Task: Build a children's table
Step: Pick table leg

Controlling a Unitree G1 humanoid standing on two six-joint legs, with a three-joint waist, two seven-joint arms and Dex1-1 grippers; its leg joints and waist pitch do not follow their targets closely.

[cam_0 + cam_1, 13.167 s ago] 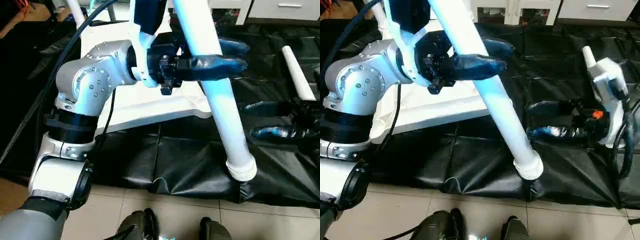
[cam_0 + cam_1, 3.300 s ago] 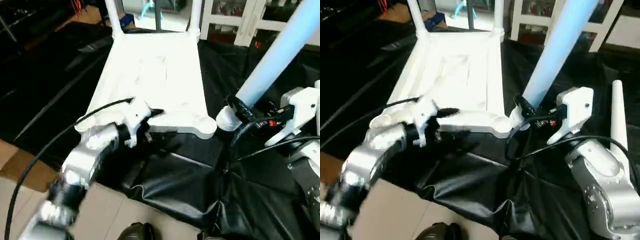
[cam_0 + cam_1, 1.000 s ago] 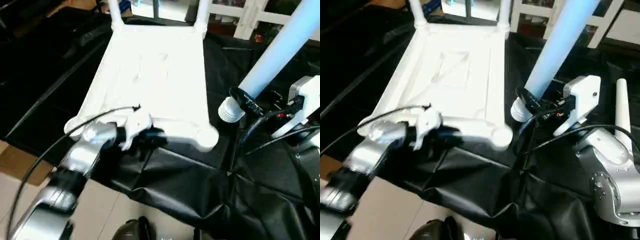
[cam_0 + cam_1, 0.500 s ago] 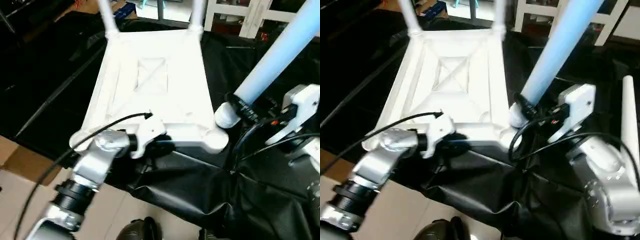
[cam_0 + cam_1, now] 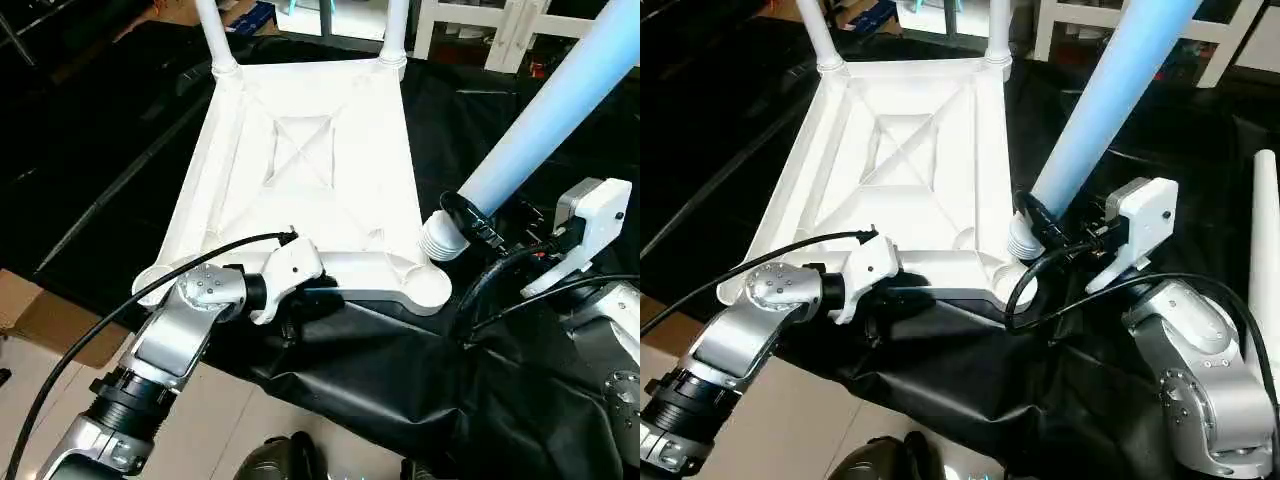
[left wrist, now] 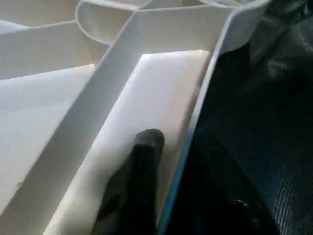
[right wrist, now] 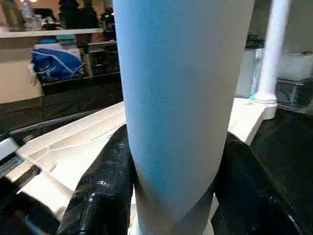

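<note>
The children's table top (image 5: 330, 210) lies upside down on a black mat, its X ribs facing up. Two white legs (image 5: 212, 35) stand in its far corner sockets. My left gripper (image 5: 315, 297) is shut on the top's near rim; in the left wrist view one finger (image 6: 145, 147) lies inside the rim. My right gripper (image 5: 468, 215) is shut on a third leg (image 5: 545, 125), held tilted. Its ribbed end hangs just above the near right corner socket (image 5: 428, 292). In the right wrist view the leg (image 7: 181, 98) sits between black fingers (image 7: 100, 191).
Another leg (image 5: 1265, 230) lies on the black mat (image 5: 400, 400) at the far right. A cardboard box (image 5: 40, 320) sits at the left edge of the mat. White furniture (image 5: 500, 30) stands behind. My feet (image 5: 290, 460) rest on the tiled floor below.
The camera has shifted. The held leg's end has come a little nearer the near right corner socket. My left gripper has come down to the near rim.
</note>
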